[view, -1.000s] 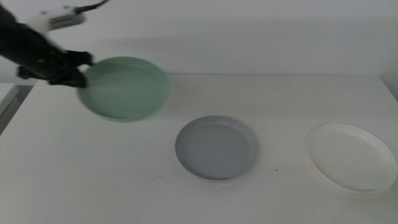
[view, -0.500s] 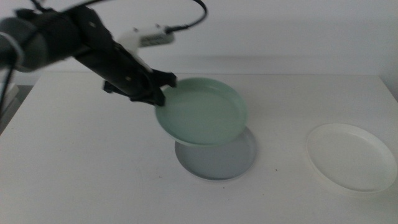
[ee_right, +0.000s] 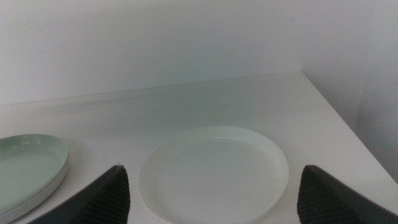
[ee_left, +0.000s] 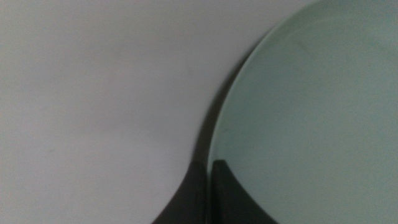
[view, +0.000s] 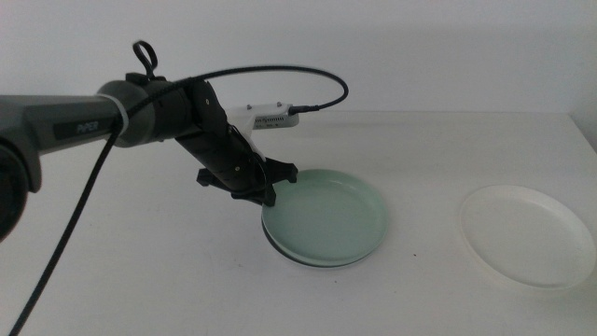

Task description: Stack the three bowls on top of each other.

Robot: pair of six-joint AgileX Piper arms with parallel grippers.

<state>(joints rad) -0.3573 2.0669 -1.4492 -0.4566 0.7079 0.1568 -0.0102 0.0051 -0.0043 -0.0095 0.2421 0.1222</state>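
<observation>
Since the earlier frame, the mint green bowl (view: 326, 215) has travelled from the upper left of the middle view down to its centre, and now sits over the grey bowl (view: 312, 261), of which only a thin sliver of rim shows along the lower edge. The left gripper (view: 268, 189) is pinched closed on the green bowl's left rim, one jaw inside, one outside. To finish well, it should judge the green bowl level and seated inside the grey rim, then open and back away up-left without dragging the rim. The white bowl (view: 528, 236) lies alone at centre right. The right gripper (ee_right: 211, 194) waits near it, jaws wide and empty.
</observation>
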